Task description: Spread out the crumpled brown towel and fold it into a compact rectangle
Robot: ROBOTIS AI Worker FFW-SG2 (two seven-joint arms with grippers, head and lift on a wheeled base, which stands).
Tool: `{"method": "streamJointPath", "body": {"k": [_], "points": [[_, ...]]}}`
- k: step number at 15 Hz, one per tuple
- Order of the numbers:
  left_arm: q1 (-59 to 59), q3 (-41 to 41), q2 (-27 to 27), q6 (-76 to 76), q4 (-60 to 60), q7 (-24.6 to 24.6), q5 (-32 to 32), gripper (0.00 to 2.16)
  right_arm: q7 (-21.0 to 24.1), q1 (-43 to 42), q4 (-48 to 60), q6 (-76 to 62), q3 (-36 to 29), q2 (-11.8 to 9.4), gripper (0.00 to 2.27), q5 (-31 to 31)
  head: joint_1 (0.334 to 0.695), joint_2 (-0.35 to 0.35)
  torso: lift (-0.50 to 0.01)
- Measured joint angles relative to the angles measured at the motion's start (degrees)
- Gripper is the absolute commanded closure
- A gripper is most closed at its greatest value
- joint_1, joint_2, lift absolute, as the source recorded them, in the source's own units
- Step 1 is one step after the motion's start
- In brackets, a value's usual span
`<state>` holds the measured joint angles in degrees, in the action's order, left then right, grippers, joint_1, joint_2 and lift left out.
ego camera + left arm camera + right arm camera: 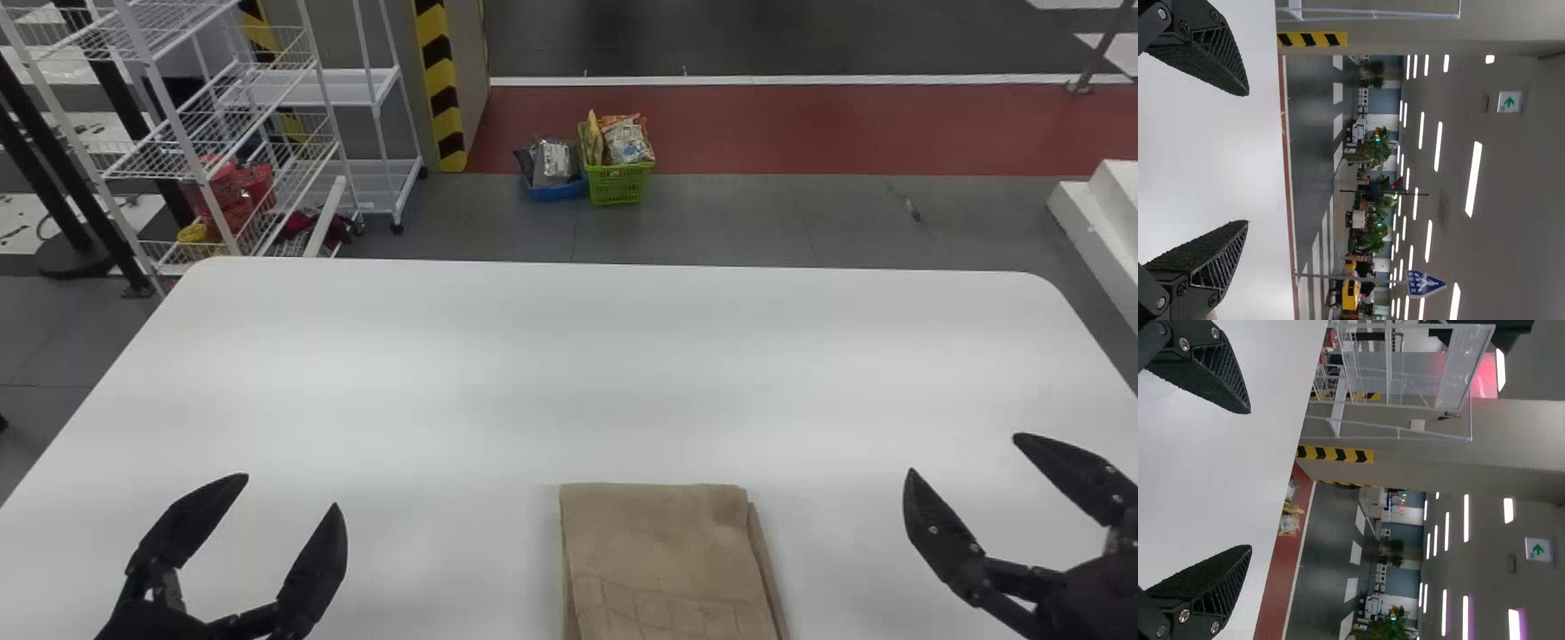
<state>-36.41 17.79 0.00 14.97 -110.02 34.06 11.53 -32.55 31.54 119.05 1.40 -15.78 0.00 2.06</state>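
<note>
Brown towel (667,560), lying flat on the white table (569,356) at the near side of the head view, between your two arms. Spreading appears done and folding nearly or wholly so: you see stacked layers with a straight far edge, the lower ones showing slightly along the right side. The near end runs out of frame, so its finish cannot be judged; at most, a small squaring remains. Left end effector (292,491) and right end effector (963,453): both wide, empty, well apart from the cloth.
</note>
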Motion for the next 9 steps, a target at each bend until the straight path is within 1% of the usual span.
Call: {"method": "streamJointPath", "body": {"k": [3, 9], "points": [[-0.03, -0.34, 0.0, -0.08, 0.1, 0.42, -0.74, 0.14, 1.54, 0.01, 2.08, 5.13, 0.53, 0.0, 0.09, 0.3, 0.695, 0.028, -0.127], [-0.03, -0.49, 0.0, -0.17, 0.16, 0.89, -0.81, 0.14, 3.04, 0.01, 3.33, 8.48, 2.5, 0.0, 0.09, 0.6, 0.695, 0.044, -0.127]]}}
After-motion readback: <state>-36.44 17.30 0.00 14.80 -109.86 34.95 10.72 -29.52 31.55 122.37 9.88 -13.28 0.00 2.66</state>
